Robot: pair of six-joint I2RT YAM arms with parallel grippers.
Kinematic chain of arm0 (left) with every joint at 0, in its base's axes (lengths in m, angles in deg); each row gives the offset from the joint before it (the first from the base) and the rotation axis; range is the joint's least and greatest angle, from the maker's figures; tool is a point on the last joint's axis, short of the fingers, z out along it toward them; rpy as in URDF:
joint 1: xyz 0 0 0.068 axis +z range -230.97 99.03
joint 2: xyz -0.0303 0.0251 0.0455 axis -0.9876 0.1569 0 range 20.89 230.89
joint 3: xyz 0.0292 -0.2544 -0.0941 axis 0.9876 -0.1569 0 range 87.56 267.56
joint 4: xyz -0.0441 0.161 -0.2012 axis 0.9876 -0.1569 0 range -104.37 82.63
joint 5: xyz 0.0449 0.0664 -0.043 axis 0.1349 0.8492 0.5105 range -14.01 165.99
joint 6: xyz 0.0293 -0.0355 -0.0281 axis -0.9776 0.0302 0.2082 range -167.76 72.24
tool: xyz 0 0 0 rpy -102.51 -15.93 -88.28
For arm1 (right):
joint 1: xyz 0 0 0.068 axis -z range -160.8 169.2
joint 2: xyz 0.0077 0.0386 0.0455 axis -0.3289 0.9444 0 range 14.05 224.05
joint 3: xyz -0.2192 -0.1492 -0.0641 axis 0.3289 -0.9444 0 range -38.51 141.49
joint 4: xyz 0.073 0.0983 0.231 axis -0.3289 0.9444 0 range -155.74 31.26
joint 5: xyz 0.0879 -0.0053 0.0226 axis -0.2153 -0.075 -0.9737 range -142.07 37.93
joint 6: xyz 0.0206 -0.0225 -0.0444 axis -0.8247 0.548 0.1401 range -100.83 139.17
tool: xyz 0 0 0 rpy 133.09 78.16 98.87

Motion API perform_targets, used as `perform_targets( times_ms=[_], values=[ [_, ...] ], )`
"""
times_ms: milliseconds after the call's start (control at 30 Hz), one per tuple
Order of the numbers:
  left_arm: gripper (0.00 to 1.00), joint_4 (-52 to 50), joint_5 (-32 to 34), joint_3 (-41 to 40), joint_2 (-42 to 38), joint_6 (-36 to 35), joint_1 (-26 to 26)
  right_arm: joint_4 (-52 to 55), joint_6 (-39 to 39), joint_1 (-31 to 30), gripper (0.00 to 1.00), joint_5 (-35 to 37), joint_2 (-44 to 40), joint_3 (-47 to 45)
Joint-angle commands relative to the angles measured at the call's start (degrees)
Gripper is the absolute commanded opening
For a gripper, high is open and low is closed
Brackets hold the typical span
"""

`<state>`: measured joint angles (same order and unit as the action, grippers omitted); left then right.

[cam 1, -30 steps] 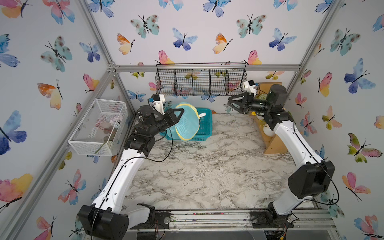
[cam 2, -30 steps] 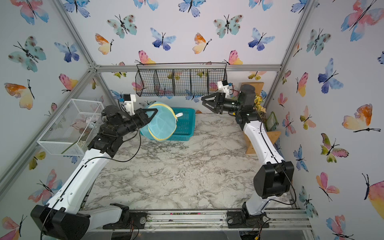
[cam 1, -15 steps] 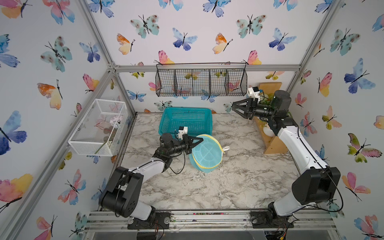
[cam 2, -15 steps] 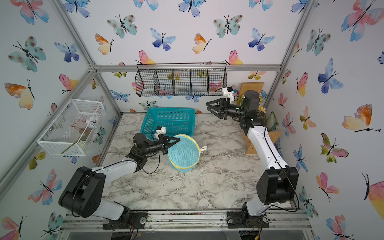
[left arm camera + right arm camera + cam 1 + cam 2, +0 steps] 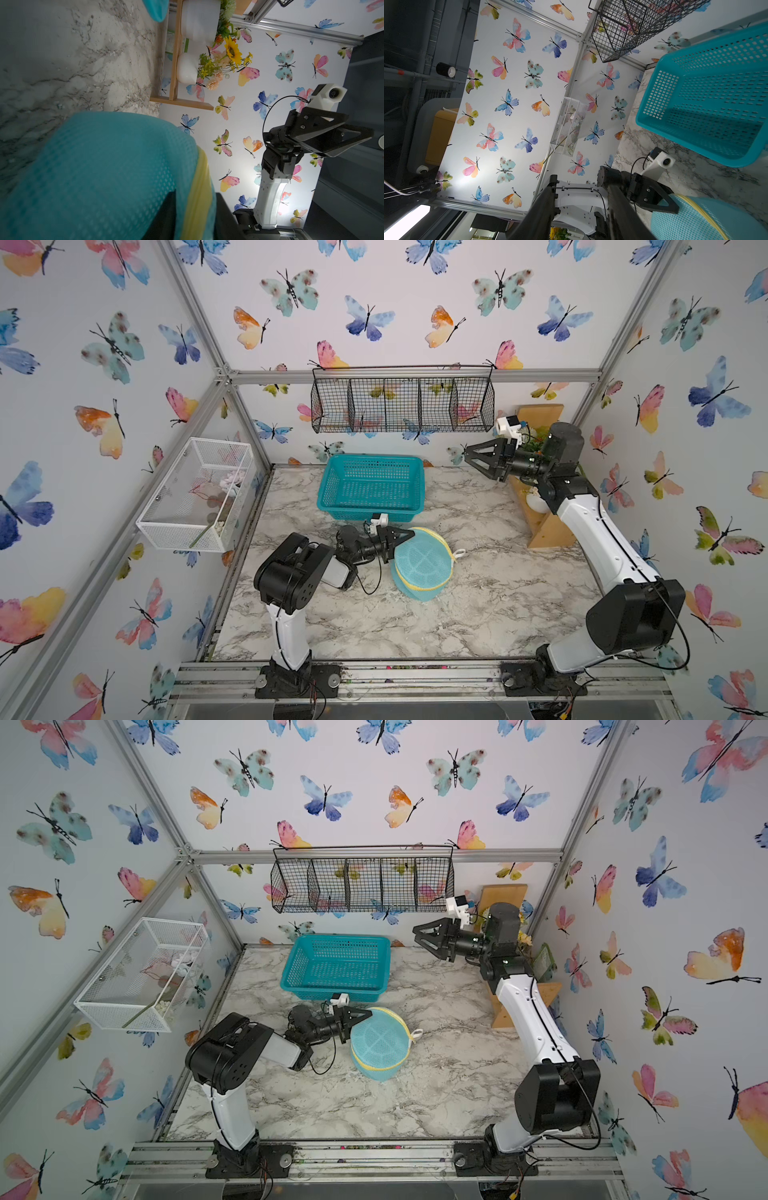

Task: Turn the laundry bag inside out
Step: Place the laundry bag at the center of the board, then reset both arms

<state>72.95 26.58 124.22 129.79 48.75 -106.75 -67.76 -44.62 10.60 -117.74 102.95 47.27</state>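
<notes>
On the marble table [image 5: 478, 614] I count one laundry bag [image 5: 422, 564], one teal basket [image 5: 370, 485] just behind it, and two grippers. The bag stands round end up, soft turquoise mesh with yellow piping [image 5: 419, 585] and a white ribbon [image 5: 459, 553] at its side. At its rim the left gripper [image 5: 401, 545] sits released, jaws parted. Up near the back, the right gripper [image 5: 467, 454] hangs spread and bare. Only the left wrist view shows the weave close, with the rim between two dark fingers [image 5: 164, 216].

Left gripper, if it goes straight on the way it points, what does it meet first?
The laundry bag; the left gripper points straight at its yellow-piped rim, with nothing in between.
</notes>
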Motion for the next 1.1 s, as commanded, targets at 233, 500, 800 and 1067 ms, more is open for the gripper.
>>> perform_targets(
  times_ms=[233, 500, 800, 1067],
  values=[
    [0.99, -61.0, -5.3, 16.6, -20.0, -39.6, 1.8, 6.0, 7.0, 0.2, 0.49, 4.1, -1.0, 2.9],
    [0.99, -104.3, 7.5, 34.6, -24.8, -67.3, 7.9, 20.9, 22.3, 0.9, 0.51, 12.7, 1.3, 7.9],
    [0.99, -107.6, 32.9, 39.9, -34.7, -73.2, 10.2, 33.4, 40.9, 1.0, 0.6, 35.2, -0.3, 12.1],
    [0.99, -80.2, 79.9, 14.6, -52.9, -88.6, 10.3, 11.6, 55.6, 1.0, 0.7, 65.3, -13.1, -17.4]
  ],
)
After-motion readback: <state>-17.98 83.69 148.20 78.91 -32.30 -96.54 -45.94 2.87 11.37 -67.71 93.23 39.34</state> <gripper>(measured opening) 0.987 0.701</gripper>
